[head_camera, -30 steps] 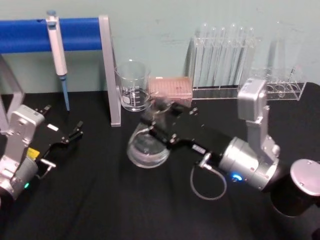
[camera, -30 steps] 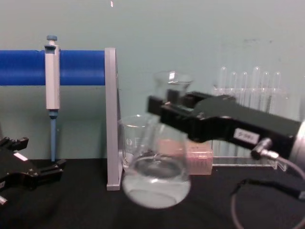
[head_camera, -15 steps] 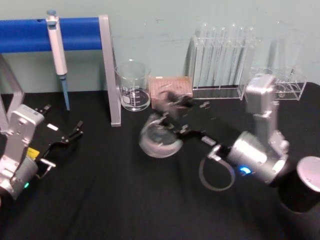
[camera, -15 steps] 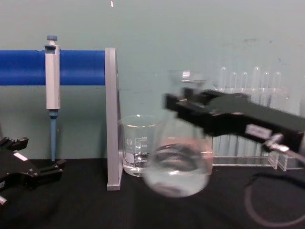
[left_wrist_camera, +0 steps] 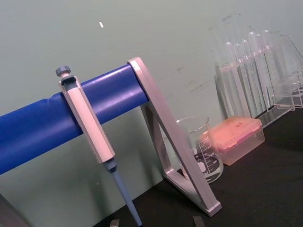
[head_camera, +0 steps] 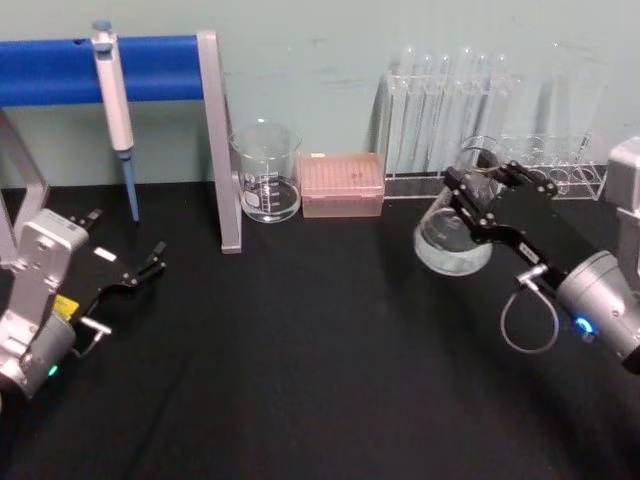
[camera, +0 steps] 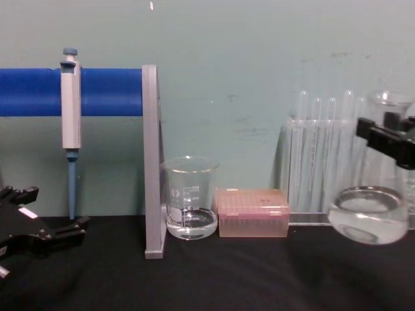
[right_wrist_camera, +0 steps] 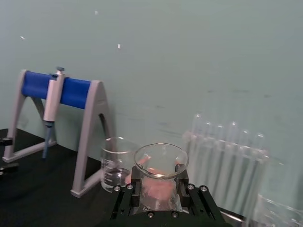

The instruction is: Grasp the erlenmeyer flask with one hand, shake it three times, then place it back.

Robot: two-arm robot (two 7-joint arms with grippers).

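The erlenmeyer flask (head_camera: 452,237) is clear glass with a little clear liquid in its wide base. It hangs at the right of the black table, just before the test tube rack. My right gripper (head_camera: 480,188) is shut on its neck. In the chest view the flask (camera: 368,217) is near the right edge, with the gripper (camera: 389,137) around the neck. In the right wrist view the flask's rim (right_wrist_camera: 160,161) stands between the black fingers (right_wrist_camera: 136,180). My left gripper (head_camera: 132,277) rests open at the table's left, also seen in the chest view (camera: 40,234).
A glass beaker (head_camera: 266,178) and a pink tip box (head_camera: 342,184) stand at the back middle. Test tube racks (head_camera: 445,125) line the back right. A pipette (head_camera: 114,95) hangs on the blue-barred stand (head_camera: 217,140) at the back left.
My right gripper has swung the flask from the table's middle, near the beaker, far over to the right by the test tube rack. The left arm has not moved.
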